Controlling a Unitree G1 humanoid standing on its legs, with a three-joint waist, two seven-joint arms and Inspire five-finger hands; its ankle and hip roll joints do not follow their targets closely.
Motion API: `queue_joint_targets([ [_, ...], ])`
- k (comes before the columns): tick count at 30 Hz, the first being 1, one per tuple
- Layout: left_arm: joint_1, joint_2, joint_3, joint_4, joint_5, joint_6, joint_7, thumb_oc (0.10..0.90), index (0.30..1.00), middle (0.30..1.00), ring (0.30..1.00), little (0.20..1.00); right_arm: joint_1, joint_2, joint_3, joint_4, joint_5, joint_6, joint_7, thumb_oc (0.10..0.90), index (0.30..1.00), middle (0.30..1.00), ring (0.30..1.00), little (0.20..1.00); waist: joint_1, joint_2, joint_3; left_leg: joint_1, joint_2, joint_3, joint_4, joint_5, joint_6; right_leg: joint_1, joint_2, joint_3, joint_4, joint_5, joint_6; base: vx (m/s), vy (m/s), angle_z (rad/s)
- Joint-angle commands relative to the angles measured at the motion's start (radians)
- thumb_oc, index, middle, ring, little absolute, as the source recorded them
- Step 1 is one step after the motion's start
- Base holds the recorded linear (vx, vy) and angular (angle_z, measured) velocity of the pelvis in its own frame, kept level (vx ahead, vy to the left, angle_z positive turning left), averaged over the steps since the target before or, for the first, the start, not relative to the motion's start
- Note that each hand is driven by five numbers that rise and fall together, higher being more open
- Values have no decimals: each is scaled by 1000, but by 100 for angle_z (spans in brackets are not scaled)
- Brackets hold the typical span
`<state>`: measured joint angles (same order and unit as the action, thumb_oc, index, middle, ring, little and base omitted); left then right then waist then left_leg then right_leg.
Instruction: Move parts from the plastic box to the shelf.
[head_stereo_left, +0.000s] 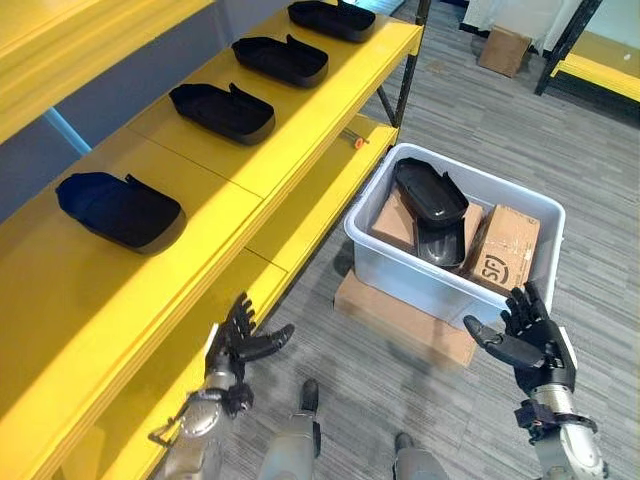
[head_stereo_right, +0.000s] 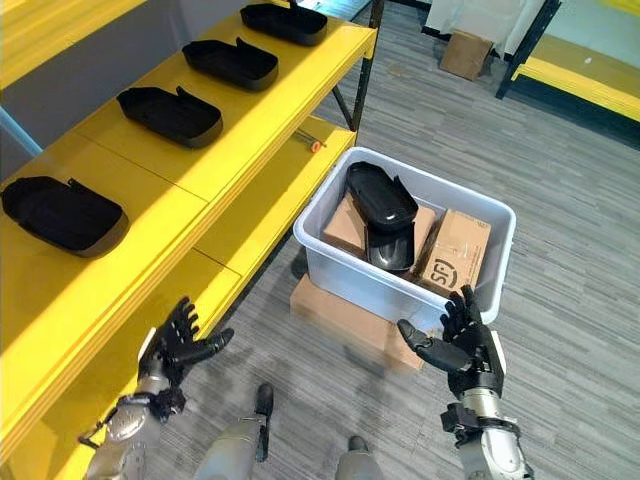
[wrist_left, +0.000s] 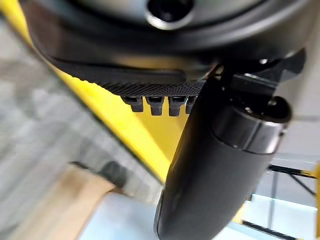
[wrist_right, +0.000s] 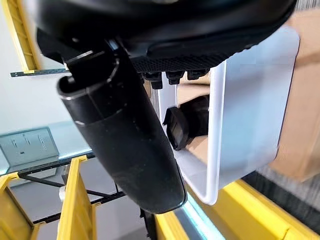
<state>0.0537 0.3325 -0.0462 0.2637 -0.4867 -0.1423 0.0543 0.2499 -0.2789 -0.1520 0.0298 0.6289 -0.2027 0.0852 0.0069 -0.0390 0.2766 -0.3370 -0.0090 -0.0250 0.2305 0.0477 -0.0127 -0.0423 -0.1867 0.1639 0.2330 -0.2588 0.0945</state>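
- Four black parts already lie in a row on the yellow shelf (head_stereo_left: 300, 140); the nearest part on the shelf (head_stereo_left: 118, 208) is close to the shelf's near end, and the other three follow towards its far end.
- The plastic box (head_stereo_left: 520, 205) stands on a flat cardboard piece (head_stereo_left: 400, 322) on the floor, just beside the shelf's lower board.
- In the box, one black part (head_stereo_left: 430, 192) leans on top of a second black part (head_stereo_left: 438, 247), between two cardboard packages (head_stereo_left: 505, 245).
- The left hand (head_stereo_left: 236, 345) is low, beside the front edge of the shelf; its fingers are spread apart and it holds nothing.
- The right hand (head_stereo_left: 527, 340) is just in front of the box's near wall, also with fingers apart and empty.
- I judge the step is the start of a new pick: both hands are free and two parts wait in the box.
- The next move calls for reaching over the near wall and taking the upper part first, because it covers the lower one.
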Motion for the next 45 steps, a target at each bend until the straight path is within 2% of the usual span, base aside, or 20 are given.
queue_joint_targets([
  [1, -7, 3, -4, -79, -25, -83, 20, 900, 1000, 1000, 1000, 1000, -65, -64, -47, -108, -15, -88, -12, 900, 1000, 1000, 1000, 1000, -6, 21, -91, -78, 94, -79, -10, 44, -46, 114, 71, -78, -100, 40, -6, 114, 53, -15],
  [17, -56, 24, -36, -80, -18, -71, 33, 900, 1000, 1000, 1000, 1000, -125, -72, -17, -126, -42, -86, -32, 900, 1000, 1000, 1000, 1000, 9, -24, -85, -175, 61, -52, 89, -48, -8, 88, 10, -86, -162, 113, 38, 38, 20, -3],
  [20, -65, 37, -40, -85, -13, -70, 31, 900, 1000, 1000, 1000, 1000, -140, -74, -2, -128, -52, -87, -34, 900, 1000, 1000, 1000, 1000, 16, -31, -85, -179, 43, -52, 121, -89, 13, 83, -7, -86, -121, 128, 52, 102, 116, -2],
  [23, -86, 44, -53, -84, -3, -70, 30, 900, 1000, 1000, 1000, 1000, -139, -60, 6, -119, -56, -84, -39, 900, 1000, 1000, 1000, 1000, 9, -30, -94, -147, 8, -49, 105, -114, 38, 55, -21, -85, -35, 208, 72, 103, 172, 4],
  [24, -86, 44, -53, -83, -2, -70, 30, 900, 1000, 1000, 1000, 1000, -140, -60, 6, -119, -56, -84, -40, 900, 1000, 1000, 1000, 1000, 9, -31, -95, -147, 8, -48, 103, -114, 39, 53, -21, -84, -34, 208, 72, 65, 190, 18],
  [25, -103, 47, -56, -78, -3, -73, 40, 900, 1000, 1000, 1000, 1000, -144, -52, 24, -115, -57, -84, -45, 900, 1000, 1000, 1000, 1000, 0, -23, -94, -112, -3, -46, 65, -111, 53, 2, -19, -79, 57, 286, 75, 52, 240, 9],
  [26, -108, 52, -55, -77, -3, -75, 50, 900, 1000, 1000, 1000, 1000, -152, -51, 36, -112, -57, -81, -46, 900, 1000, 1000, 1000, 1000, -9, -15, -82, -85, -5, -43, 50, -118, 65, -37, -12, -85, 136, 314, 66, 44, 239, 7],
  [27, -109, 52, -54, -77, -3, -75, 50, 900, 1000, 1000, 1000, 1000, -153, -51, 36, -112, -57, -81, -46, 900, 1000, 1000, 1000, 1000, -9, -14, -84, -86, -3, -43, 44, -112, 65, -42, -11, -84, 136, 318, 66, 17, 261, -13],
  [28, -110, 60, -45, -77, -3, -78, 60, 900, 1000, 1000, 1000, 1000, -159, -50, 58, -107, -58, -76, -42, 900, 1000, 1000, 1000, 1000, -15, 7, -61, -32, 10, -28, 10, -112, 77, -109, 3, -132, 230, 329, 55, 59, 222, -25],
  [29, -106, 64, -34, -80, 2, -79, 64, 900, 1000, 1000, 1000, 1000, -157, -46, 65, -104, -62, -75, -41, 900, 1000, 1000, 1000, 1000, -12, 14, -57, -4, 15, -18, -4, -117, 79, -119, -12, -170, 249, 320, 51, 68, 220, -41],
  [30, -105, 64, -33, -81, 2, -78, 64, 900, 1000, 1000, 1000, 1000, -157, -46, 65, -105, -62, -75, -41, 900, 1000, 1000, 1000, 1000, -13, 14, -55, 0, 14, -19, -6, -117, 78, -116, -12, -171, 250, 319, 51, 113, 108, -30],
  [31, -100, 69, -24, -84, 4, -80, 66, 900, 1000, 1000, 1000, 1000, -157, -42, 71, -103, -64, -72, -38, 900, 1000, 1000, 1000, 1000, -10, 19, -57, 26, 22, -2, -18, -122, 78, -133, -39, -218, 228, 309, 45, 154, 50, -20],
  [32, -98, 73, -13, -84, 2, -82, 68, 900, 1000, 1000, 1000, 1000, -156, -38, 75, -97, -66, -68, -38, 900, 1000, 1000, 1000, 1000, -18, 20, -56, 62, 36, 10, -35, -125, 69, -147, -53, -240, 157, 282, 45, 157, 49, -20],
  [33, -98, 73, -13, -83, 2, -83, 68, 900, 1000, 1000, 1000, 1000, -156, -38, 76, -97, -66, -68, -38, 900, 1000, 1000, 1000, 1000, -17, 20, -54, 68, 37, 10, -38, -126, 68, -142, -52, -240, 155, 282, 44, 187, -70, -40],
  [34, -97, 72, 1, -75, -1, -87, 73, 900, 1000, 1000, 1000, 1000, -161, -38, 75, -87, -56, -69, -36, 900, 1000, 1000, 1000, 1000, -21, 11, -58, 90, 53, 30, -53, -136, 47, -162, -84, -269, -21, 275, 54, 130, -126, -52],
  [37, -67, 62, 20, -73, -8, -88, 77, 900, 1000, 1000, 1000, 1000, -160, -35, 77, -83, -55, -68, -37, 900, 1000, 1000, 1000, 1000, -25, 2, -52, 138, 85, 48, -59, -160, 15, -152, -160, -313, -218, 408, 101, 140, -166, -34],
  [39, -39, 59, 32, -80, -6, -91, 77, 900, 1000, 1000, 1000, 1000, -153, -44, 68, -95, -61, -65, -38, 900, 1000, 1000, 1000, 1000, -26, -7, -53, 164, 95, 59, -50, -175, 1, -161, -178, -345, -260, 453, 127, 115, -148, -5],
  [41, -27, 56, 33, -80, -5, -89, 68, 900, 1000, 1000, 1000, 1000, -139, -46, 58, -108, -60, -60, -33, 900, 1000, 1000, 1000, 1000, -27, -20, -60, 170, 82, 56, -45, -181, -6, -123, -180, -355, -277, 451, 131, 83, -105, -4],
  [42, -12, 47, 29, -63, 11, -88, 52, 900, 1000, 1000, 1000, 1000, -132, -46, 39, -105, -51, -65, -28, 900, 1000, 1000, 1000, 1000, -32, -43, -78, 181, 75, 61, -40, -188, -17, -96, -180, -351, -277, 474, 146, 92, -148, 25],
  [45, 26, 36, 32, -51, 12, -79, 42, 900, 1000, 1000, 1000, 1000, -119, -53, 18, -112, -42, -67, -30, 900, 1000, 1000, 1000, 1000, -41, -41, -100, 198, 97, 51, -56, -178, -31, -86, -154, -350, -261, 455, 135, 106, -172, 20],
])
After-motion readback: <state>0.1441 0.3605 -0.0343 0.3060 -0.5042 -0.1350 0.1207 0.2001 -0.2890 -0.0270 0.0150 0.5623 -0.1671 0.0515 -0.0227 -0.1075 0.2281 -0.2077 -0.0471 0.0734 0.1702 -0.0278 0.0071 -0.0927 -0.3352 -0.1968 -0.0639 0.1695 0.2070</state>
